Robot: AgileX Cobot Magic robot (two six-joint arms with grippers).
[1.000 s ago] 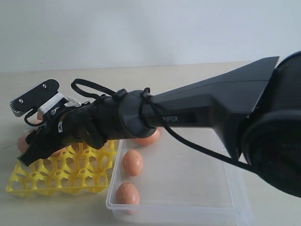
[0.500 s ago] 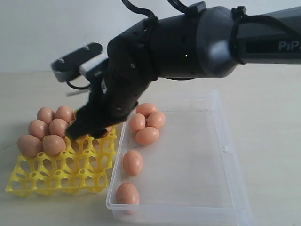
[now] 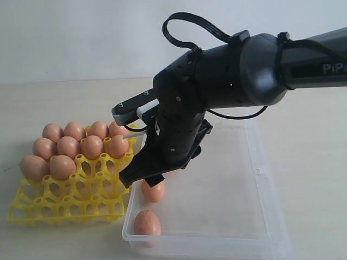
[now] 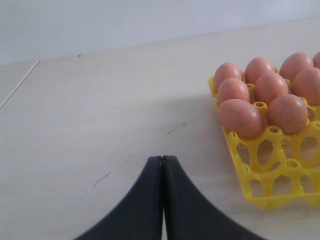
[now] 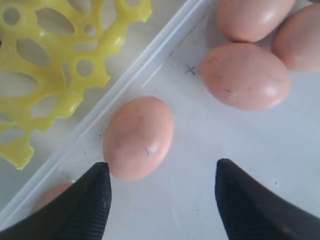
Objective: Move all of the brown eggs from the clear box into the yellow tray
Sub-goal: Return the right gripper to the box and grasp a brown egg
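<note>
Jaws spread wide and empty, the right gripper (image 5: 161, 170) hangs above the clear box (image 3: 233, 189) over one of the brown eggs (image 5: 138, 137) by the wall nearest the yellow tray (image 3: 70, 203), which holds others just beside that box, while the left gripper (image 4: 162, 161) is clenched on nothing.

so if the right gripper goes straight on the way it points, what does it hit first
Most likely the brown egg just ahead in the clear box; it lies off-centre, close to one finger, which may touch it first. Past that, only the box floor. Depth is hard to judge.
</note>
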